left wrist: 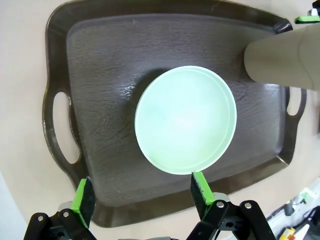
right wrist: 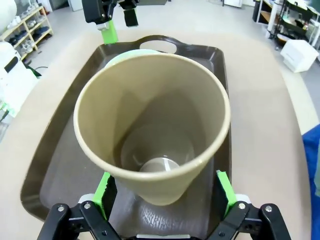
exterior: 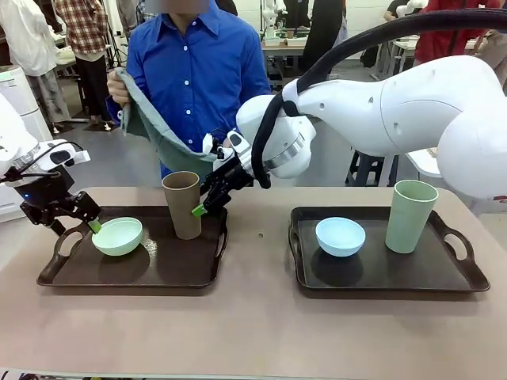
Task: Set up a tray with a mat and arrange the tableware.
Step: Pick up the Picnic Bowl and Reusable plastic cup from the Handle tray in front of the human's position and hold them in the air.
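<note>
Two dark trays lay side by side on the beige surface [exterior: 253,332]. The left tray [exterior: 119,283] carried the pale mint bowl [exterior: 117,236] and the brown cup [exterior: 183,206]; the right tray [exterior: 380,277] carried the light blue bowl [exterior: 341,236] and the pale green cup [exterior: 410,215]. The left jaws stood wide open and empty over the tray's left handle, just beside the mint bowl. The right jaws, also wide open, flanked the lower wall of the upright brown cup, and whether either pad touched it could not be told. At the far side a person [exterior: 198,71] held a grey-green mat [exterior: 154,127] clear of the surface. Its lower end was hidden behind the right arm's wrist, which also blocked part of the person. In the right wrist view the cup hid most of the mint bowl; in the left wrist view the cup was cut off at the picture's edge
</note>
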You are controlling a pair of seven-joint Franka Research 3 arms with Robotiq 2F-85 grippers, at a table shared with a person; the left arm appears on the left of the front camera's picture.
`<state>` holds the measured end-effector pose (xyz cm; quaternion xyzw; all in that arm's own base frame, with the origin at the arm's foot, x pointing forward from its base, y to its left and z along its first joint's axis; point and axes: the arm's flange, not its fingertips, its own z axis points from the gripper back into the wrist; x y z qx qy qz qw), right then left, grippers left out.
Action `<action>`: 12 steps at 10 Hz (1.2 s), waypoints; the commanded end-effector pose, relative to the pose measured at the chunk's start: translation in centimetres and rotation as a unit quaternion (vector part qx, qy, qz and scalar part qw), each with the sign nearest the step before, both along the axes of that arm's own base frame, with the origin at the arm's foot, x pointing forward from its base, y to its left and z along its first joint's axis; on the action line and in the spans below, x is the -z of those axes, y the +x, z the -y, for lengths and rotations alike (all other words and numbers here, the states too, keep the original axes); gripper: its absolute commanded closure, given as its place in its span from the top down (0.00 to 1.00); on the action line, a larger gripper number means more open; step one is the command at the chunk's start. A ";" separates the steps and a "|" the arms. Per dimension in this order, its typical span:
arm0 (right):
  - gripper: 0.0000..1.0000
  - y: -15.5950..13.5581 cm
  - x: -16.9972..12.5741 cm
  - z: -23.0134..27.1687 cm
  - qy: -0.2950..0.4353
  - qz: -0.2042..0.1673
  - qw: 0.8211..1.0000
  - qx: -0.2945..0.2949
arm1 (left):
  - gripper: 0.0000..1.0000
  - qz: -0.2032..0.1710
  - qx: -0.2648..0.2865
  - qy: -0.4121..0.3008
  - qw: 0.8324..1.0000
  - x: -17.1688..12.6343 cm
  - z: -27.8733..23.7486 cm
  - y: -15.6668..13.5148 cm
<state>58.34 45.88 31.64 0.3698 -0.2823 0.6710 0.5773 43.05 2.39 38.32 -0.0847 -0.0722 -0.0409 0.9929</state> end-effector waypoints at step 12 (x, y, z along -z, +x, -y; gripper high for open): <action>1.00 2.0 1.5 -5.3 0.005 -0.011 0.998 -0.063 | 1.00 0.015 -0.028 -0.034 0.999 4.2 1.6 4.1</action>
